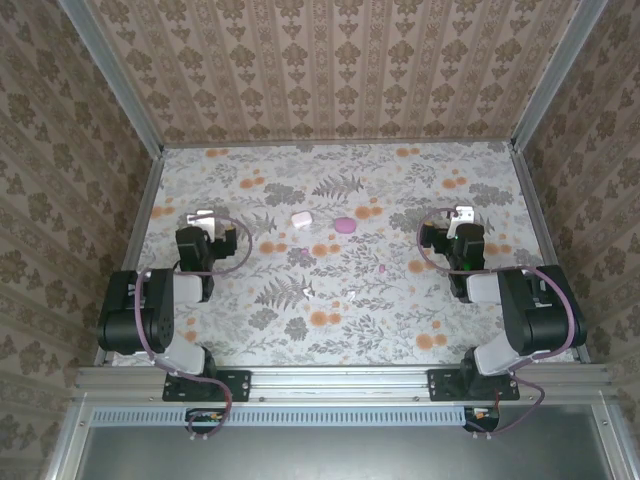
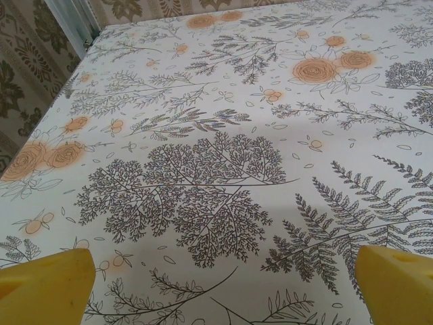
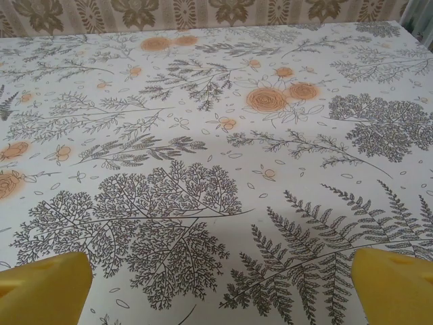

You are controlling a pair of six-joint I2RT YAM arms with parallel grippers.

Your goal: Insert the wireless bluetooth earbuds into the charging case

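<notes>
By my reading the task has not yet begun. All four earbuds lie loose on the table (image 1: 230, 340), and none sits in a case. One pink earbud (image 1: 381, 268) rests right of centre. The left white earbud (image 1: 309, 291) and the right white earbud (image 1: 352, 294) lie a little nearer the arms, close to the middle. Farther back sit the white case (image 1: 300, 217) and the pink case (image 1: 345, 225), near each other but apart. They are too small here to tell whether their lids are up.

The left gripper (image 1: 205, 217) hangs over the left side of the table and the right gripper (image 1: 462, 214) over the right side, each well apart from the earbuds. Both have their jaws spread wide and hold nothing. In each wrist view the yellow fingertips (image 2: 47, 288) (image 3: 44, 284) sit at the lower corners with only flowered cloth between them.

Everything remains to be done: reach each earbud, pinch it, carry it to a case and seat it.
</notes>
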